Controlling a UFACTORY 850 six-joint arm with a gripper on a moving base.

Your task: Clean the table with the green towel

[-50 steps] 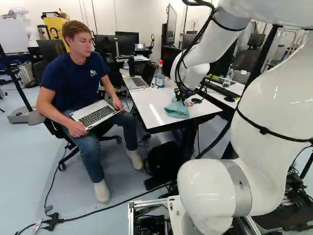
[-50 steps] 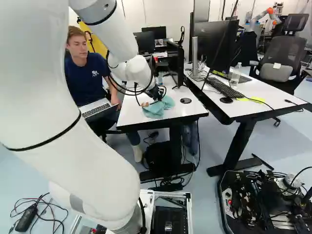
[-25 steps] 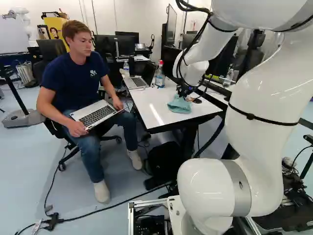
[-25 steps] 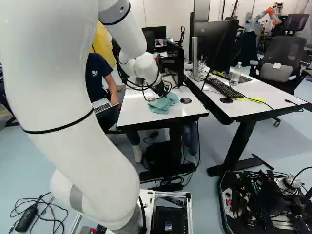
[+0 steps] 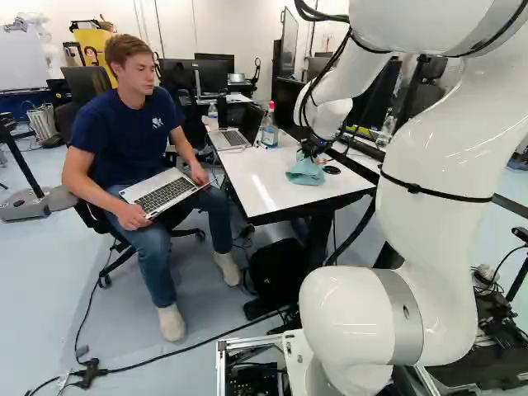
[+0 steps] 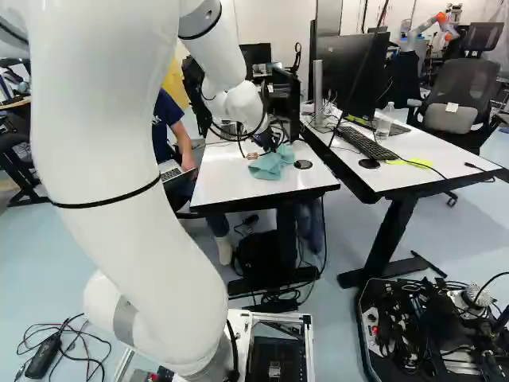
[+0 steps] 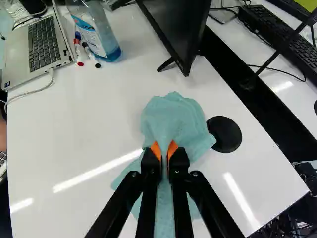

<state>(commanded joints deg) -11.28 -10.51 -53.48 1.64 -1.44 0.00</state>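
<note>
While facing the worktop (image 7: 74, 144), have at its far left an open silver laptop (image 7: 42, 42), with a white cable (image 7: 30, 93) at one corner. Going right, meet two markers (image 7: 79, 52) lying side by side, one red-tipped, one black-tipped, then a clear bottle (image 7: 91, 29), standing with blue liquid low inside. Beyond, toward the far right edge, see a dark monitor (image 7: 176, 22).

Nearer, right of the middle, hold the green towel (image 7: 171, 119) in the end effector (image 5: 312, 148). In the wrist view, keep the end effector (image 7: 164, 148) narrow, orange pads (image 7: 156, 149) close together on both sides of a pinched fold, with loose cloth spread ahead and under it on the worktop. Compared with half a second ago, have dragged the towel a little farther away and to the right, closer to the round black disc (image 7: 226, 134), moving the arm (image 5: 326, 111) along with it. Against the pictures from a second ago, show the same drift, only larger. Now have the disc just right of the cloth.

Past a dark gap at the right, see a second worktop (image 6: 386, 179), bearing a black keyboard (image 6: 367, 145) and, farther off, a clear drinking bottle (image 6: 385, 123).
</note>
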